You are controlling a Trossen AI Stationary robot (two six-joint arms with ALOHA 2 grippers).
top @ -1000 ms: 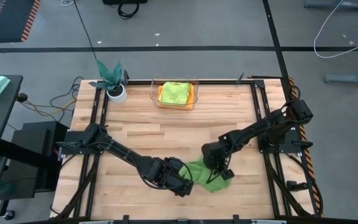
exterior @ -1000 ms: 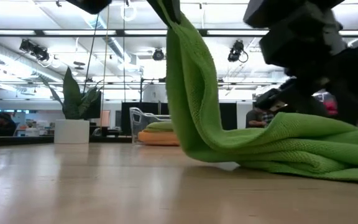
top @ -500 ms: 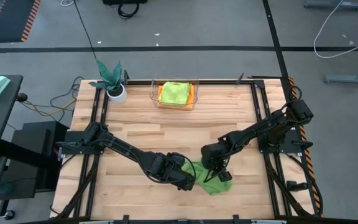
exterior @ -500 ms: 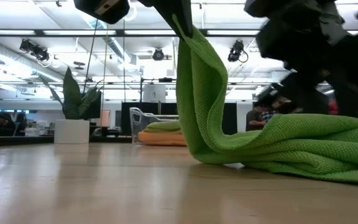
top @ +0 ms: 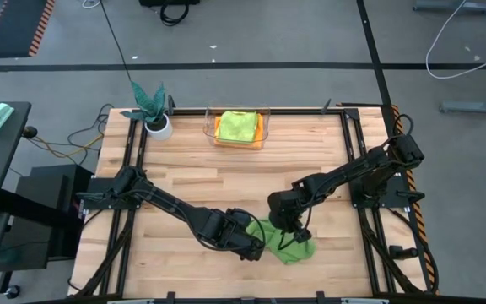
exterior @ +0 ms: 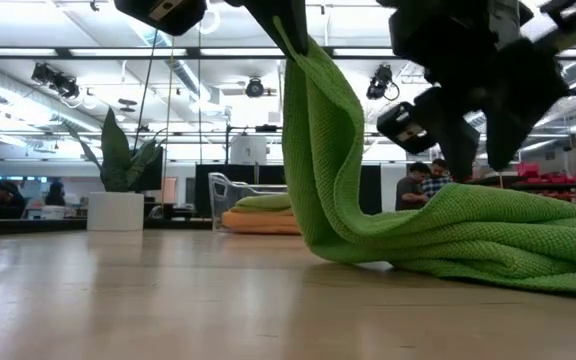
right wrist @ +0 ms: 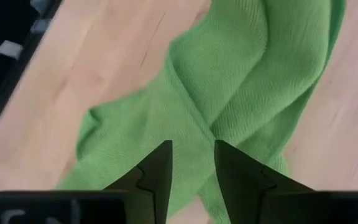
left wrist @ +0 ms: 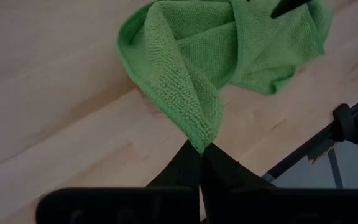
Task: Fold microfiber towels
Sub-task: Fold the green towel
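Risk: left end effector point(left wrist: 202, 148), clenched on the plush mid-green microfiber towel's point(top: 287, 241) corner, might slip; right end effector point(right wrist: 191, 163) hovers released.

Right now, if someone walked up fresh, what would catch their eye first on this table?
Probably the green towel near the table's front edge, one corner pinched and lifted by the shut left gripper so it hangs in a tall drape in the low view. The right gripper hangs open just above the rest of the cloth. At the back sits a clear bin holding folded yellow-green and orange towels.
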